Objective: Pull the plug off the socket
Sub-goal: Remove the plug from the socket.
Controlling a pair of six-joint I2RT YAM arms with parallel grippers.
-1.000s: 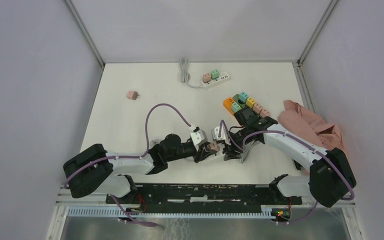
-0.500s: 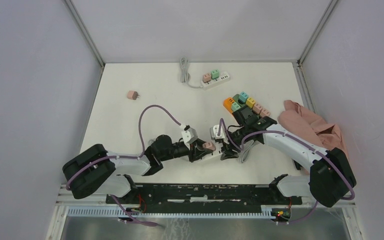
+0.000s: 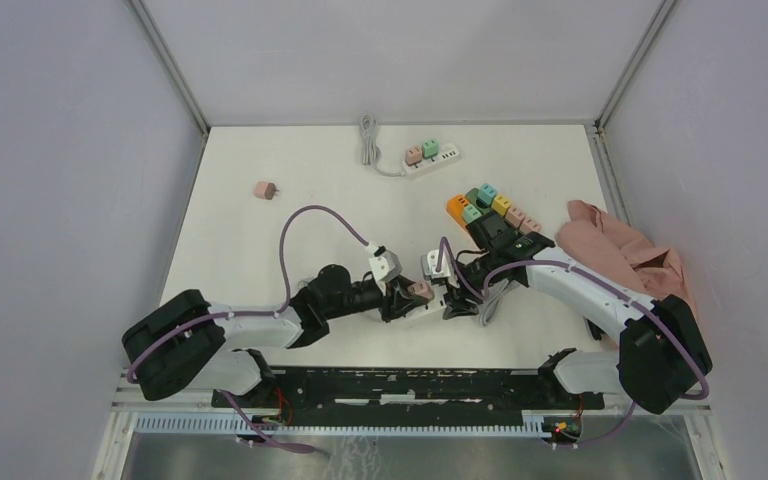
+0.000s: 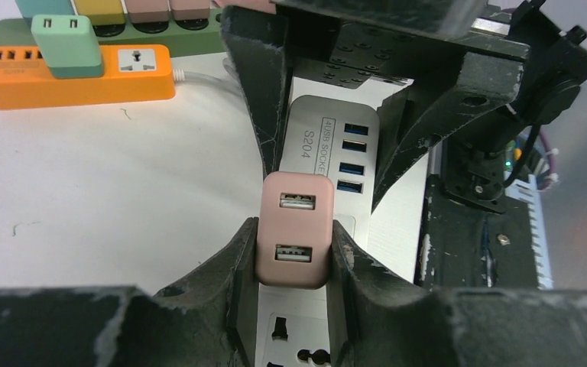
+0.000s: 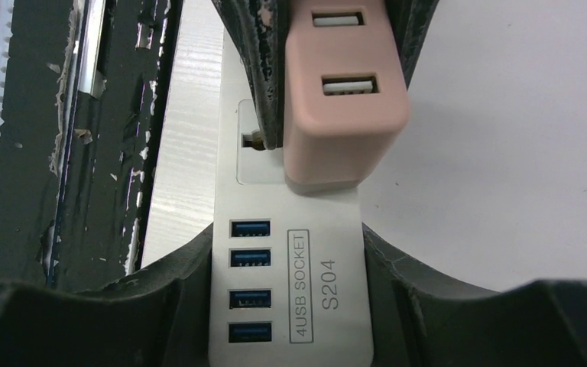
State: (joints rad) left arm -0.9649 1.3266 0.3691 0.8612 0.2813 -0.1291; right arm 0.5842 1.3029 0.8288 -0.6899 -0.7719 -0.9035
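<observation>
Left arm's wrist sits a bit further left vs a sec ago, w/ its purple cable loop standing taller; right arm looks unchanged. Left gripper [image 4: 294, 256] is closed nearly all the way, fingers [image 4: 237, 264] pressed on both long sides of the pink plug [image 4: 294, 229], whose two USB ports face the wrist cam. Pink plug stands on the white socket strip [image 5: 306, 306], just beside the strip's row of four blue USB ports and the "S204" label. Its base looks flush w/ the strip face and no prongs show, so can't tell if it's partly out. Right gripper [image 5: 290, 283] is part-closed across the strip's width at the USB end, one finger touching each long edge; strip is held up off the table [image 3: 260, 260]. Both grippers meet near the table's near edge, approx ctr. Farther back: orange strip [image 4: 69, 76] w/ a teal adapter [image 4: 63, 42], far white strip [image 3: 430, 158], stray pink adapter [image 3: 265, 189] at left, pink cloth [image 3: 620, 250] at right.
</observation>
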